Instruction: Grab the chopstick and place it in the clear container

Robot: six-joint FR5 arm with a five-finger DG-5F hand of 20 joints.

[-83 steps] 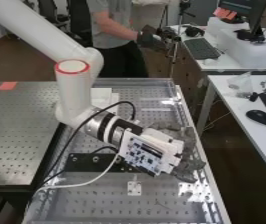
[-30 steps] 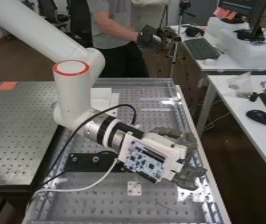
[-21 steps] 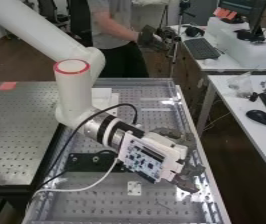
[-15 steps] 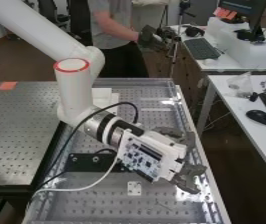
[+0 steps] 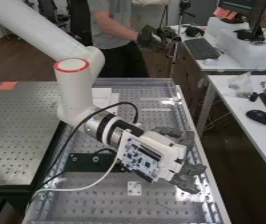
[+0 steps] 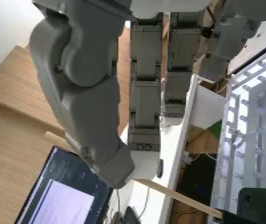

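In the high view the hand (image 5: pixel 185 179) hangs over the right side of the perforated bench, its dark fingers bent downward. The wrist view has the hand (image 6: pixel 90 100) with its thumb and forefinger curled and their tips together on a thin wooden chopstick (image 6: pixel 173 194). The stick passes slantwise between the tips; part of it is hidden behind them, and a light length shows beyond. Its other end meets a dark part. I cannot tell which thing is the clear container; a transparent sheet or wall (image 5: pixel 195 145) lines the bench's right edge.
A black plate (image 5: pixel 90 162) and a small metal bracket (image 5: pixel 134 188) are fixed on the perforated bench (image 5: pixel 97 205). A white box (image 5: pixel 102 97) stands behind the arm. Cables loop beside the wrist. To the right is a white desk (image 5: pixel 240 115) with a mouse (image 5: pixel 259 117).
Since the earliest frame the hand has turned and shifted slightly, and its fingers, blurred then, now stand apart and sharp. Over the last half second the arm and hand have hardly moved.
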